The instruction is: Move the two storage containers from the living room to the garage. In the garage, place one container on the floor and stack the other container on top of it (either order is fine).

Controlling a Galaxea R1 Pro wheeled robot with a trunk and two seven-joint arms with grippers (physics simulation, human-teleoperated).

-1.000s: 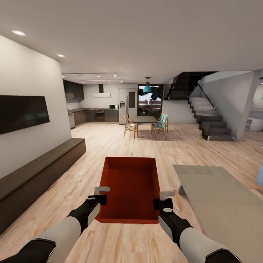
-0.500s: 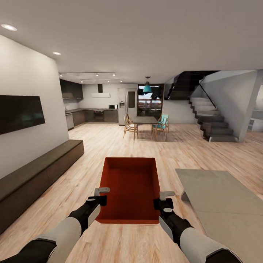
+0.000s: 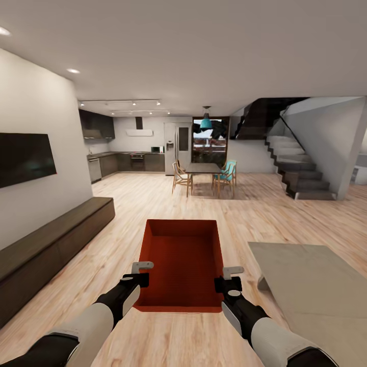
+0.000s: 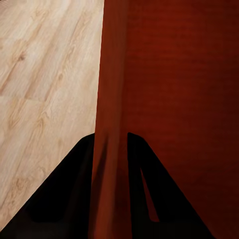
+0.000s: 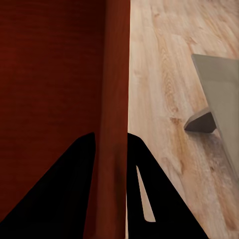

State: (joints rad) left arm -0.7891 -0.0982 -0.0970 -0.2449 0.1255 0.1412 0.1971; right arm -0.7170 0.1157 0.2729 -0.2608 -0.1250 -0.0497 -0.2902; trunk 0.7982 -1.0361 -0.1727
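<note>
Storage container [image 3: 181, 260], red-orange and open-topped, is held level in front of the robot above the pale wood plank floor [image 3: 168, 199] of the living room, its long axis pointing away from the camera. Its interior shows nothing inside. Left gripper [image 3: 141, 271] is clamped on the container's left side wall near the near corner; in the left wrist view the thin wall [image 4: 107, 124] runs between the two dark fingers [image 4: 59, 194], one finger on each face. Right gripper [image 3: 232, 278] is clamped likewise on the right side wall near the near corner; in the right wrist view the wall [image 5: 112, 124] passes between its fingers [image 5: 55, 194].

White wall at the robot's left carries a black TV [image 3: 25, 158], with a long low dark cabinet [image 3: 51, 244] below it along the wall. Low grey coffee table stands on the planks to the container's right, its top and foot visible in the right wrist view [image 5: 201, 122]. Farther back stands a dining table [image 3: 202, 168] with wooden and teal chairs, under a teal pendant lamp [image 3: 205, 122]. Kitchen with dark units [image 3: 127, 162] and a refrigerator [image 3: 176, 148] closes the far left. Dark staircase [image 3: 300, 173] rises at the far right.
</note>
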